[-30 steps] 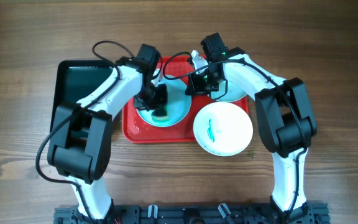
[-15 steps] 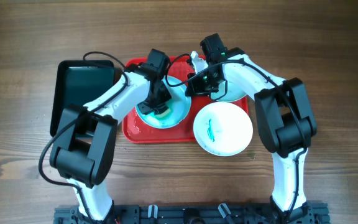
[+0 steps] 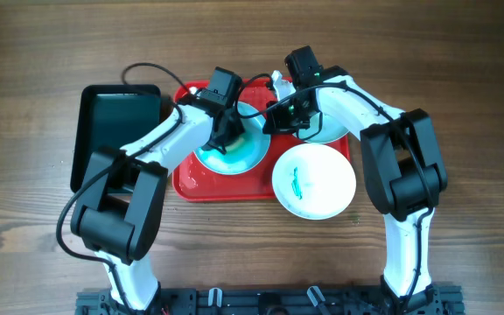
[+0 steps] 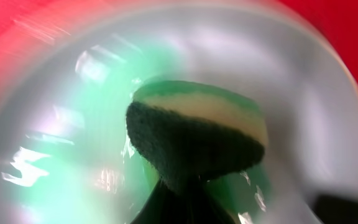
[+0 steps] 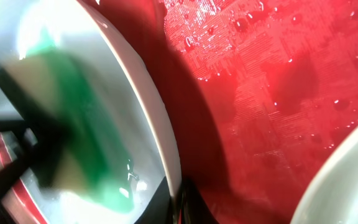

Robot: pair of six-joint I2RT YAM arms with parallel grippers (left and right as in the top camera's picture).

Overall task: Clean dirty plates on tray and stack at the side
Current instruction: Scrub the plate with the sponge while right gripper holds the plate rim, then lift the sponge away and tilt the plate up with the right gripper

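- Upper centre of the overhead frame: the left gripper point(image 3: 227, 134) is clenched on a sponge point(image 4: 197, 134). The dark scouring layer faces the wrist camera, with the pale layer beyond it.
- The sponge is pressed into the well of the smeared plate point(image 3: 234, 156), which lies centre-left in the red tray point(image 3: 186, 184). A green film covers most of the well.
- The left wrist view is heavily blurred. I judge this to be a scrub stroke in progress.
- Bottom centre of the right wrist view: the right gripper point(image 5: 176, 200) is pinched on the smeared plate's rim, 1 finger on each side. This is probably an anchor, so the plate neither slides nor spins under the sponge.
- The second plate point(image 3: 329, 131) sits at the upper right of the tray, mostly under the right arm. I cannot tell whether it is clean or dirty.
- The third plate point(image 3: 313, 181) is white with 1 green streak and overlaps the tray's lower-right corner. I judge it not yet cleaned.
- The black bin point(image 3: 116, 122) sits left of the tray. No stack shows at either side, so the task is at an early stage.
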